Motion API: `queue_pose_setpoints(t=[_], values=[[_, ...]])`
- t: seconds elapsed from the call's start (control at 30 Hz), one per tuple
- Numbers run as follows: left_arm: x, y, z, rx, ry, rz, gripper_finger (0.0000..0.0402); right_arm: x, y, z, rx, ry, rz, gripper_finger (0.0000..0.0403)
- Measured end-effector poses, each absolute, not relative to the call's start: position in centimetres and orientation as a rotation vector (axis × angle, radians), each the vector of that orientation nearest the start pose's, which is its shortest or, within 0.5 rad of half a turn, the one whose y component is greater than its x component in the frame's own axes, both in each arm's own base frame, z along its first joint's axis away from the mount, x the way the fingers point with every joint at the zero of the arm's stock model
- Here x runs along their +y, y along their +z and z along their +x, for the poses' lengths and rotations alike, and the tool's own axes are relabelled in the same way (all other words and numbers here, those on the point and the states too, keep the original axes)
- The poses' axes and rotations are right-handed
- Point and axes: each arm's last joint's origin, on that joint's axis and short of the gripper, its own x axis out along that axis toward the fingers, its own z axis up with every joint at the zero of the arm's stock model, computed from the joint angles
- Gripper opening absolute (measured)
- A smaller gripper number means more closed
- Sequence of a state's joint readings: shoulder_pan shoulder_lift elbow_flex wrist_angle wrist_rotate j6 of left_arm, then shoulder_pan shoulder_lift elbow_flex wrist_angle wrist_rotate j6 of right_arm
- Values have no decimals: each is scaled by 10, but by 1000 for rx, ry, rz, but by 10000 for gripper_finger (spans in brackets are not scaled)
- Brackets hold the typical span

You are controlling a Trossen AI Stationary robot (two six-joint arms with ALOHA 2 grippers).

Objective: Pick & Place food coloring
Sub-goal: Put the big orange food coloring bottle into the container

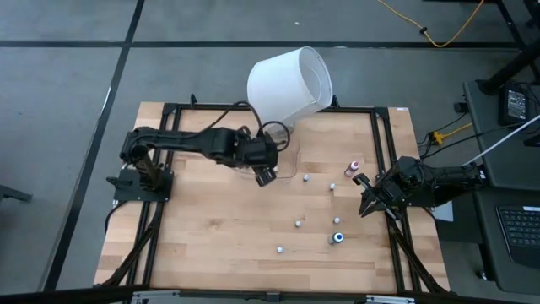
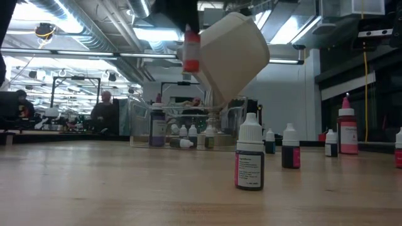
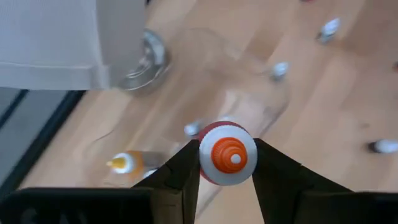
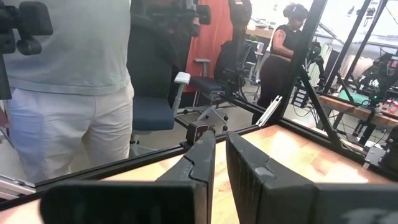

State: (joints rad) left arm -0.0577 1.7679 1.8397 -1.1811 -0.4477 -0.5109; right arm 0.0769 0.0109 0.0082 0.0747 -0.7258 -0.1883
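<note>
Left fingers (image 3: 227, 171) clamped on round orange-capped bottle (image 3: 227, 153) above clear tray (image 3: 249, 102), right fingers (image 4: 219, 155) together

A grey floor (image 1: 76, 101) crossed by dark lines is seen around the wooden desk (image 1: 219, 245). A yellow cable (image 1: 439, 34) is trailed across it. Overhead, ducts (image 2: 81, 25) and bright strip lights (image 2: 147, 34) are shown. An office chair (image 4: 168, 106) and standing people (image 4: 68, 93) are glimpsed beyond.

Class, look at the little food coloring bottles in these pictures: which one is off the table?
The orange-capped bottle, pinched in the left claw above the clear tray. All the other bottles stand or lie on the table or in the tray.
</note>
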Motion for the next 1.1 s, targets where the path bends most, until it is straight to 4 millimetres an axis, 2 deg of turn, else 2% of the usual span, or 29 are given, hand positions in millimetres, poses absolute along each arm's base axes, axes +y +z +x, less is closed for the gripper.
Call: queue_pose_setpoints(t=[0.23, 0.43, 0.67, 0.8, 1.1], values=[[20, 340, 359, 1065, 640, -89, 121, 26, 172, 89, -145, 794, -202, 44], [36, 305, 362, 1147, 644, -56, 117, 26, 172, 89, -146, 794, -202, 44], [48, 273, 369, 1098, 633, -44, 117, 26, 172, 89, -146, 794, -202, 44], [56, 254, 364, 1138, 648, -47, 118, 26, 172, 89, -146, 794, -202, 44], [71, 232, 363, 1099, 662, -104, 116, 26, 172, 89, -146, 794, -202, 44]])
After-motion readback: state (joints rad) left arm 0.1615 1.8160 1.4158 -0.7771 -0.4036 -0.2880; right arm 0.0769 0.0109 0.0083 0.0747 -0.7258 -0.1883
